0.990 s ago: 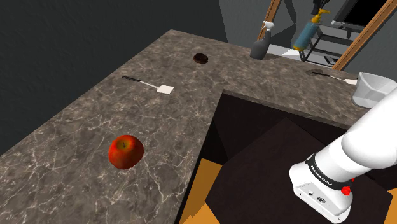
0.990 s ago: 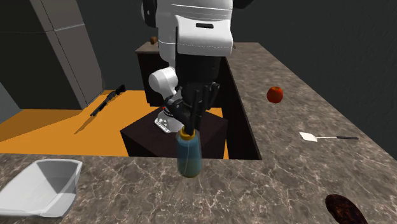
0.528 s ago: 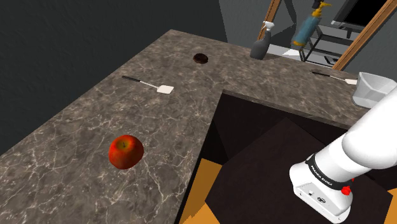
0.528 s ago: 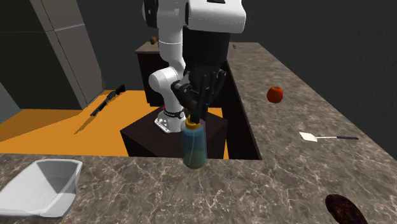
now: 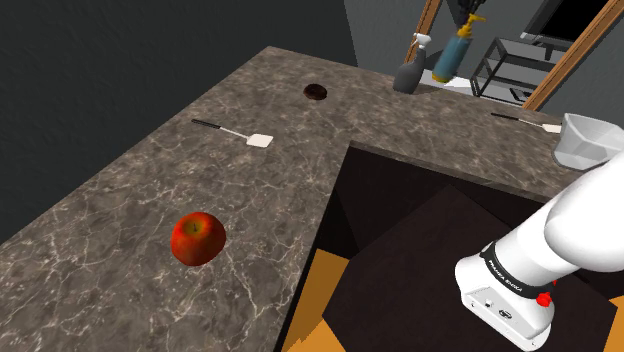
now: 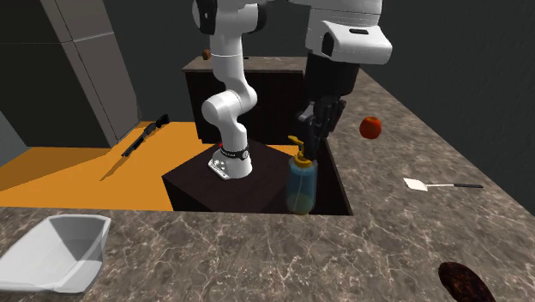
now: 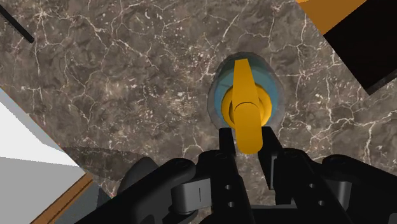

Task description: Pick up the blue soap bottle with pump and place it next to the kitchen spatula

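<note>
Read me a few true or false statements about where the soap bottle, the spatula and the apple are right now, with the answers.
1. The gripper is shut on the yellow pump of the blue soap bottle. True.
2. The bottle lies on its side. False: it is roughly upright under the gripper.
3. The spatula lies flat on the counter. True.
4. The apple sits in the white bin. False: it sits on the counter, far from the bin.
5. The bottle stands beside the spatula. False: it is in the gripper, well apart from the spatula.
</note>
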You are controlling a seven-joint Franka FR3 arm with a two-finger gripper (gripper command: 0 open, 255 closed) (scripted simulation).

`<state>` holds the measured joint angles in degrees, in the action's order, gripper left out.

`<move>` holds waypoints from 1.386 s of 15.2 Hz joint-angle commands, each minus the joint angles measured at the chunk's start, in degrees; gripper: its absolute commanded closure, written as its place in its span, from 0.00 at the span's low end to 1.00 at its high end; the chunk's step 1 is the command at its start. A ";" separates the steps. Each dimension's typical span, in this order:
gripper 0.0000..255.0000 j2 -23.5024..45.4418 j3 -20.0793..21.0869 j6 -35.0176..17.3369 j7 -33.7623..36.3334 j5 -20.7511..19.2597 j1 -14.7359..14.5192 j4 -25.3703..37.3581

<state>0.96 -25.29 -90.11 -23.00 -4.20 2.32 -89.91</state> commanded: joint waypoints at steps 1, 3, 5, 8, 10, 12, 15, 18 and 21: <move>1.00 -0.97 1.38 -0.99 3.01 -0.39 -1.46 -2.08; 1.00 -1.45 2.75 -1.90 5.82 -0.53 -2.81 -3.65; 1.00 -1.65 4.09 -2.77 8.54 -0.54 -4.11 -4.93; 1.00 -1.48 6.04 -4.00 12.47 -0.37 -5.99 -6.30; 1.00 -1.05 7.29 -4.77 15.00 -0.15 -7.22 -6.86; 1.00 -0.39 8.51 -5.50 17.45 0.11 -8.43 -7.13; 1.00 1.02 10.24 -6.49 21.01 0.59 -10.24 -7.02; 1.00 2.91 11.87 -7.35 24.41 1.11 -12.02 -6.26; 1.00 5.26 13.44 -8.05 27.68 1.63 -13.73 -4.86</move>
<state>5.30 -12.43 -97.71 3.41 -2.78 -10.78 -95.14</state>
